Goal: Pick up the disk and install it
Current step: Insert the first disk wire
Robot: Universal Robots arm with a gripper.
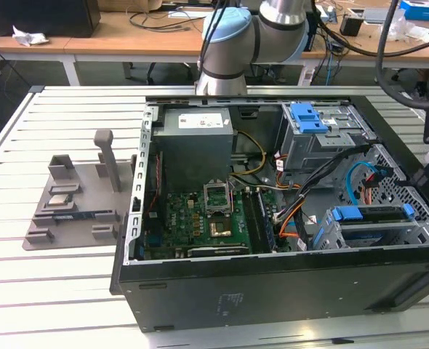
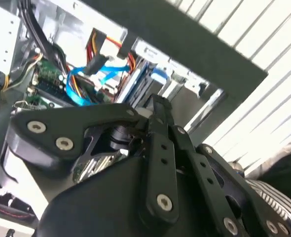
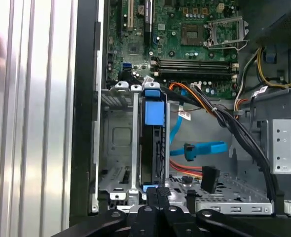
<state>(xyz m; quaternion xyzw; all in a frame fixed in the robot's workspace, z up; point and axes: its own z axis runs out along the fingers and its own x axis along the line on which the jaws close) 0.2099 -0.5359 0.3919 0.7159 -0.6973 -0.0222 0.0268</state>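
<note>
While disk (image 3: pixel 152 148) sits on edge in cage (image 3: pixel 117 143), gripper (image 3: pixel 158 196) is held at its end.
Jaws closed, nothing clasped; PSU label (image 1: pixel 203 121) txt unreadable.

So the case (image 1: pixel 273 291) lies open on the counter (image 1: pixel 54 291). Inside the case, going by the exterior view: motherboard (image 1: pixel 193 218) toward its left end, power supply (image 1: pixel 196 145) in its far left corner, and the disk (image 3: pixel 153 153) slotted in the cage (image 1: pixel 329 234) at its near right corner. A fixture (image 1: pixel 76 196) sits on the counter off the case's left side.

An open computer case (image 1: pixel 287 291) is laid mid-frame on the slatted counter (image 1: pixel 54 291); the disk (image 1: pixel 374 215) is seated in a drive cage (image 1: pixel 331 236) at lower right.
</note>
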